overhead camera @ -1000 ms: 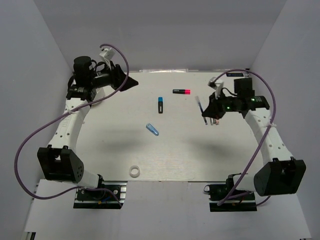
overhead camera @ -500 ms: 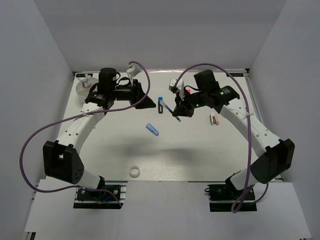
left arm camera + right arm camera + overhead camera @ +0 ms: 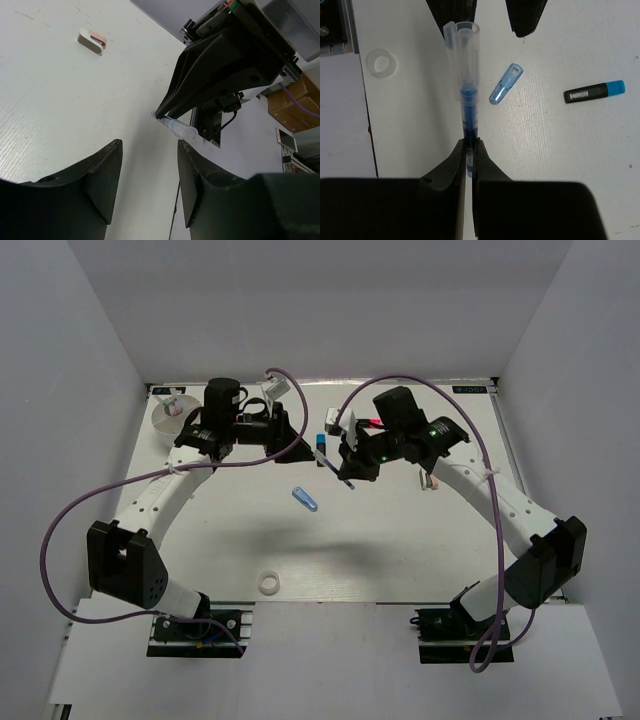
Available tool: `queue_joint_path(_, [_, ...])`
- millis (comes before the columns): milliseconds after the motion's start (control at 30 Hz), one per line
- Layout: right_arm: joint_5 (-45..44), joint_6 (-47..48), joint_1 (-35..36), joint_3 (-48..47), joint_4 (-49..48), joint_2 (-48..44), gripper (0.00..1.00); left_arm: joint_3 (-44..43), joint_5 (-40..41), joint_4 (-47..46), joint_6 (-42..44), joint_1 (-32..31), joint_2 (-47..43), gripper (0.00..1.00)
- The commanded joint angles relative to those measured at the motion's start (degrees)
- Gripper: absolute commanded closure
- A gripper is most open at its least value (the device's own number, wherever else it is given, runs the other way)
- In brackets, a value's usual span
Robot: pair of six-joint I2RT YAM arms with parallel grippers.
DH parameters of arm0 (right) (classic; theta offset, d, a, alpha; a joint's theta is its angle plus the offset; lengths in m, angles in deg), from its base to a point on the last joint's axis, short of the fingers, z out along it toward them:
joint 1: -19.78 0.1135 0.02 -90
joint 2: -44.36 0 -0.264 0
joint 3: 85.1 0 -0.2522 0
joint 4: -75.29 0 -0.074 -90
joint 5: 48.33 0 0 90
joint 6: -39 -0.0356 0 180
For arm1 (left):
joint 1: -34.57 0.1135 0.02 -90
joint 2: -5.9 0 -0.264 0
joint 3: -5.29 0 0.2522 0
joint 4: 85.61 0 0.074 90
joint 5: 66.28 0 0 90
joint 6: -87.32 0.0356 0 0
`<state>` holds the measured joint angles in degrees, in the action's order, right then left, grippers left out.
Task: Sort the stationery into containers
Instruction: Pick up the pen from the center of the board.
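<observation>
**White worktop, one tub, a pen in the right claw**

White worktop (image 3: 400, 550) fills the floor between plain grey walls. At its far-left corner stands a short white tub (image 3: 158, 422). Something small with a reddish spot lies inside, too small to name.

Just right of the tub, the left claw (image 3: 149, 150) hangs with its fingers apart and nothing between them. Facing it near the middle of the far half, the right claw (image 3: 468, 145) is clamped on a blue pen (image 3: 467, 100). In the right wrist view the pen's long axis runs straight out from the fingertips, with its clear capped end farthest from them. From overhead the pen lies on a diagonal, far-left to near-right.

Nearer the arm bases, a translucent blue tube (image 3: 305, 499) lies loose on much the same diagonal. A black marker (image 3: 321, 450) lies between the two claws, its axis running far to near and its blue end at the far side. A white tape ring (image 3: 268, 583) sits flat near the front edge. A small white and pink piece (image 3: 431, 480) rests to the right, beside the right arm.
</observation>
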<state>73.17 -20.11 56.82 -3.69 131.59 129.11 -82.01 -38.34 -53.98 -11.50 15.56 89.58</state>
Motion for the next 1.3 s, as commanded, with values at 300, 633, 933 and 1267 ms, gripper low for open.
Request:
queue_joint_path(300, [-4.61, -1.36, 0.32, 3.10, -2.37, -2.31, 1.00, 0.32, 1.08, 3.92, 3.79, 0.28, -2.64, 0.39])
queue_joint_path(633, [-6.63, -1.98, 0.49, 1.08, -1.85, -0.12, 1.00, -0.02, -2.10, 6.29, 6.71, -0.60, -3.26, 0.40])
queue_joint_path(933, [-5.58, -1.45, 1.55, -0.77, -1.59, 0.50, 1.00, -2.31, 5.02, 4.45, 6.00, -1.65, -1.50, 0.40])
queue_joint_path(1267, [-5.40, -1.28, 2.25, -1.12, -1.41, 0.85, 1.00, -2.93, 5.55, 3.93, 6.53, -3.31, -0.71, 0.47])
